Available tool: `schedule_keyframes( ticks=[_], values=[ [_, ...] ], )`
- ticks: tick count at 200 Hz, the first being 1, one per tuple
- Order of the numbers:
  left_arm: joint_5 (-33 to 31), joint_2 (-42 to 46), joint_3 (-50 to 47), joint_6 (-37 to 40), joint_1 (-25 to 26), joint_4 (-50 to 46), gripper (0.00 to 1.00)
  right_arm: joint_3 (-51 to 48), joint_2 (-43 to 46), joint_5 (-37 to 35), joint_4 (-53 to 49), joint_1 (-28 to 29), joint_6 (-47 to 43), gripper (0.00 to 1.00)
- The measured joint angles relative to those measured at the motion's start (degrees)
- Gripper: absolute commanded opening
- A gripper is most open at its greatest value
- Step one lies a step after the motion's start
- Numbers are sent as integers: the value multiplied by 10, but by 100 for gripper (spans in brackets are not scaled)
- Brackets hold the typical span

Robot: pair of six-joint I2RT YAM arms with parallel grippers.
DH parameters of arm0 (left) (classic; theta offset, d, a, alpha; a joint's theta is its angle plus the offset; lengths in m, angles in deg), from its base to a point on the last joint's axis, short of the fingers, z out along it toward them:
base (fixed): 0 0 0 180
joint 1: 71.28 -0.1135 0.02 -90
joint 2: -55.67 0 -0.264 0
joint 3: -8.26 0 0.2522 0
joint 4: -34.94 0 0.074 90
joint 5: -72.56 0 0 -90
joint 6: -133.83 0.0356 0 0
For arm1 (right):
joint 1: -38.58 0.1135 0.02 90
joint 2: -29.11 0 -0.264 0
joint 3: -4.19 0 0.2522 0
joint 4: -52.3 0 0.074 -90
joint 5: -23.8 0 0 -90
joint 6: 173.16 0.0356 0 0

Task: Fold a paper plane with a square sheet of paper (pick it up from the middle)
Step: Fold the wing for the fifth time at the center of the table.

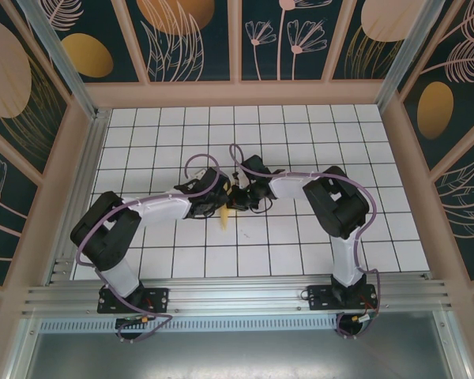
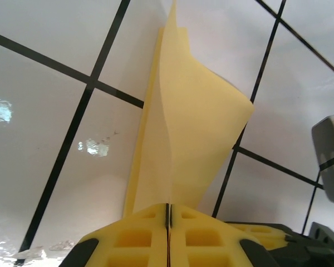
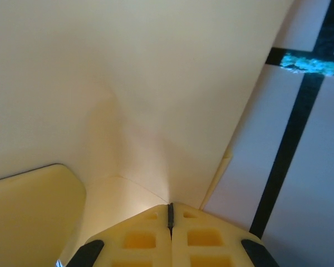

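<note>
The pale-yellow sheet of paper point(image 1: 223, 215) is folded lengthwise and rests on the tiled floor in the middle of the top view, between the two arms. My left gripper point(image 1: 221, 197) is shut on one end of it. In the left wrist view the paper point(image 2: 195, 128) rises from the closed jaws point(image 2: 168, 210) as a creased, tapering shape. My right gripper point(image 1: 242, 196) faces the left one and is shut on the same paper. In the right wrist view a broad creased panel point(image 3: 145, 83) spreads out from its closed jaws point(image 3: 170, 210).
The white tiled floor point(image 1: 300, 237) with black grid lines lies under both arms. Wooden frame walls point(image 1: 395, 158) enclose it on three sides. An aluminium rail point(image 1: 237, 296) runs along the near edge by the arm bases.
</note>
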Motion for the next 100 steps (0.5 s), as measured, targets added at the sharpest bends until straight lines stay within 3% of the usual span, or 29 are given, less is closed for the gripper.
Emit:
schedule_keyframes(
  ticks=[100],
  values=[
    [10, -22, 0, -23, -6, 32, 7, -23, 0, 36, 44, -14, 13, 9]
  ],
)
